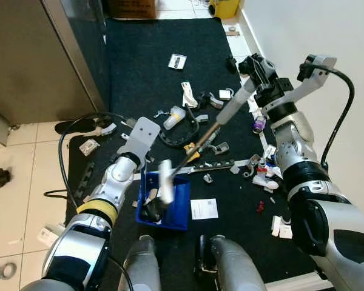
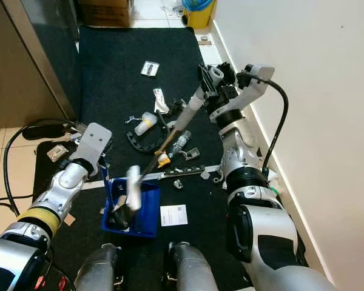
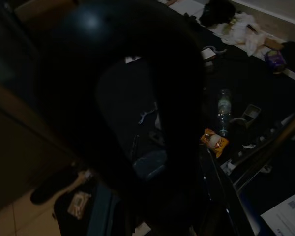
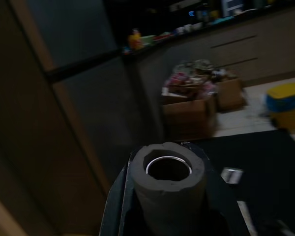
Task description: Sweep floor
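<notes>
My right gripper [image 1: 253, 71] is shut on the grey grip of a broom [image 1: 229, 108], held high near the right wall; the grip's hollow end [image 4: 168, 172] sits between its fingers. The stick slants down to the left. Its white head [image 1: 165, 180] is moving over a blue dustpan [image 1: 177, 209] on the black rug [image 1: 145, 54], just ahead of my legs. My left gripper [image 1: 142, 176] reaches down to the dustpan's upright blue handle and looks shut on it, though its fingers are mostly dark in the left wrist view.
Litter covers the rug: a white bottle [image 1: 175, 115], a black curved piece [image 1: 177, 138], a yellow snack packet [image 1: 192, 149], a card [image 1: 177, 60], a purple item [image 1: 258, 125] and a paper slip [image 1: 204, 208]. A wall runs along the right, a dark cabinet [image 1: 30, 60] stands left, and a black cable [image 1: 64, 157] loops on the tiles.
</notes>
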You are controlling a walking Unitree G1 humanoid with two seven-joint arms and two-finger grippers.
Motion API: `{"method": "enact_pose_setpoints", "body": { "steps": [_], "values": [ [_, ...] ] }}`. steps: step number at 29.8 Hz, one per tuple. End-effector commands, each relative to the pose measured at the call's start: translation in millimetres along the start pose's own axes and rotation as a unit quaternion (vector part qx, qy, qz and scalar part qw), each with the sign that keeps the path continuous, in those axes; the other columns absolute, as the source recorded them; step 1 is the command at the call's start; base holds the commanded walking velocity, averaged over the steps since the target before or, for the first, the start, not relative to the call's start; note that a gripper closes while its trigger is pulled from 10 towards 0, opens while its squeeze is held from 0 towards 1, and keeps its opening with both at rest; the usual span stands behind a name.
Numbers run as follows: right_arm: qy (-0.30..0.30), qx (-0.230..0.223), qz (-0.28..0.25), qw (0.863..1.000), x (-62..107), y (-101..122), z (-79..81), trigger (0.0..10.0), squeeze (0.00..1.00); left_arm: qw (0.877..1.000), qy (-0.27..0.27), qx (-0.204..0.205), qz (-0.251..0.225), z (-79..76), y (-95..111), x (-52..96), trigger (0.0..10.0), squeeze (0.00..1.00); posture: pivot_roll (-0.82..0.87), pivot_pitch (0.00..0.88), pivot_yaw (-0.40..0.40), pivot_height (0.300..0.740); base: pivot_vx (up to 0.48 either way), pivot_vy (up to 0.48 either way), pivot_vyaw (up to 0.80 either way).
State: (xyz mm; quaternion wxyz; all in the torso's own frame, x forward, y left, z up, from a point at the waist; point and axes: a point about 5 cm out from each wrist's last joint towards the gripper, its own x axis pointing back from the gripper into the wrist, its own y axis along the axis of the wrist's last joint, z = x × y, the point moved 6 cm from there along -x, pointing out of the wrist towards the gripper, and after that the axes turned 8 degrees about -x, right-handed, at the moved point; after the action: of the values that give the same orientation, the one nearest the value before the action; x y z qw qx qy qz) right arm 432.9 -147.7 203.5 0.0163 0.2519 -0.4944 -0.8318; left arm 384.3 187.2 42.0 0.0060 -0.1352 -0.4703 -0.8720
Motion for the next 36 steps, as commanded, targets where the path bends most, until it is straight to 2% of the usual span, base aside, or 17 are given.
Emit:
{"method": "enact_pose_setpoints", "body": {
  "steps": [1,3,8,12,16,18,19,21,22,23,24,25,28,31,33,34,36],
  "values": [
    [-0.074,0.028,-0.034,0.996,15.2,19,-34.5,10.0,0.00,0.992,-0.009,0.032,0.119,0.5,-85,41.6,0.0,0.00,0.10,0.115,-0.095,0.740,0.000,0.000,0.00],
    [-0.124,0.047,-0.049,0.990,25.4,30,-55.1,10.0,0.00,0.994,0.006,0.072,0.079,11.5,-78,45.6,0.0,0.00,0.11,0.103,-0.098,0.740,0.000,0.000,0.00],
    [-0.176,0.083,-0.044,0.980,44.0,37,-80.5,10.0,0.00,0.996,0.002,0.089,0.015,20.7,-65,56.3,0.0,0.00,0.13,0.058,-0.111,0.740,0.000,0.000,0.00],
    [-0.197,0.100,0.016,0.975,59.9,10,-89.6,10.0,0.00,0.994,0.005,0.107,0.014,22.4,-65,59.9,0.0,0.00,0.15,0.013,-0.120,0.740,0.000,0.000,0.00],
    [-0.232,0.082,0.069,0.967,79.6,-24,-95.7,10.0,0.00,0.993,0.004,0.118,0.026,15.9,-64,54.5,0.0,0.00,0.16,0.000,-0.128,0.740,0.000,0.000,0.00],
    [-0.232,0.082,0.069,0.967,79.6,-24,-95.7,10.0,0.00,0.993,0.004,0.118,0.026,15.9,-64,54.5,0.0,0.00,0.16,0.000,-0.128,0.740,0.000,0.000,0.00],
    [-0.264,0.062,0.093,0.958,97.4,-44,-100.8,10.0,0.00,0.992,-0.011,0.122,-0.012,5.1,-44,47.2,5.7,0.00,0.16,0.000,-0.128,0.740,0.000,0.000,0.00],
    [-0.264,0.062,0.093,0.958,97.4,-44,-100.8,10.0,0.00,0.992,-0.011,0.122,-0.012,5.1,-44,47.2,5.7,0.00,0.16,0.000,-0.128,0.740,0.000,0.000,0.00],
    [-0.274,0.055,0.100,0.955,104.2,-51,-102.0,10.0,0.00,0.990,-0.017,0.131,-0.049,1.9,-28,44.8,10.0,0.00,0.16,0.000,-0.123,0.740,0.000,0.000,0.00],
    [-0.280,0.048,0.102,0.953,109.2,-55,-102.6,10.0,0.00,0.984,-0.018,0.148,-0.099,2.1,-7,44.4,10.0,0.00,0.15,0.000,-0.116,0.740,0.000,0.000,0.00],
    [-0.280,0.048,0.102,0.953,109.2,-55,-102.6,10.0,0.00,0.984,-0.018,0.148,-0.099,2.1,-7,44.4,10.0,0.00,0.15,0.000,-0.116,0.740,0.000,0.000,0.00],
    [-0.285,0.046,0.102,0.952,114.6,-56,-104.5,10.0,0.00,0.972,-0.020,0.156,-0.174,4.4,25,48.4,10.0,0.00,0.15,0.000,-0.112,0.740,0.000,0.000,0.00],
    [-0.285,0.049,0.102,0.952,116.0,-56,-105.4,10.0,0.00,0.968,-0.030,0.154,-0.197,2.0,36,50.4,10.0,0.00,0.15,0.000,-0.107,0.740,0.000,0.000,0.00],
    [-0.284,0.053,0.101,0.952,116.1,-55,-105.7,10.0,0.00,0.971,-0.044,0.146,-0.186,-4.7,33,49.3,10.0,0.00,0.14,0.000,-0.104,0.740,0.000,0.000,0.00],
    [-0.277,0.063,0.103,0.953,114.8,-55,-104.0,10.0,0.00,0.983,-0.053,0.121,-0.124,-13.5,12,43.9,10.0,0.00,0.14,0.000,-0.102,0.740,0.000,0.000,0.00],
    [-0.277,0.063,0.103,0.953,114.8,-55,-104.0,10.0,0.00,0.983,-0.053,0.121,-0.124,-13.5,12,43.9,10.0,0.00,0.14,0.000,-0.102,0.740,0.000,0.000,0.00],
    [-0.272,0.068,0.104,0.954,113.4,-55,-102.2,10.0,0.00,0.993,-0.052,0.088,-0.061,-15.5,-11,40.4,10.0,0.00,0.15,0.000,-0.104,0.740,0.000,0.000,0.00]
  ]
}}
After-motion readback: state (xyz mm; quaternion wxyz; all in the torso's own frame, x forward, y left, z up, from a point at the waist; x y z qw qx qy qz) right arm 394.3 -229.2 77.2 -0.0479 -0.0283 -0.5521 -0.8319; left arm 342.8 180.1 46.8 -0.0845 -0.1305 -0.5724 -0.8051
